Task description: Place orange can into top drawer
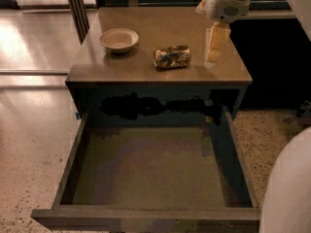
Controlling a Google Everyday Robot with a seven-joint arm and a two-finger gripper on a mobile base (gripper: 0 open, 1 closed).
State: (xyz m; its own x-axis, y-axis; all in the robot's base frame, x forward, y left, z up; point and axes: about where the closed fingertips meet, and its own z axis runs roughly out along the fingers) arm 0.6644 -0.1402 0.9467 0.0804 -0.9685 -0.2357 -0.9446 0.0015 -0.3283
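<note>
Lying sideways just left of the white-and-cream gripper (216,45), whose grip state could not be told, the mottled orange-gold metal can (172,57) was seen aimed lengthwise at it.

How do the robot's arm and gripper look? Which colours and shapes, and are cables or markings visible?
The gripper, over the cabinet top right of the orange can, is a narrow pale cream piece under a rounded white wrist housing with a small dark dotted patch. No cables or lettering show. A smooth white curved shell fills the lower right corner.
</note>
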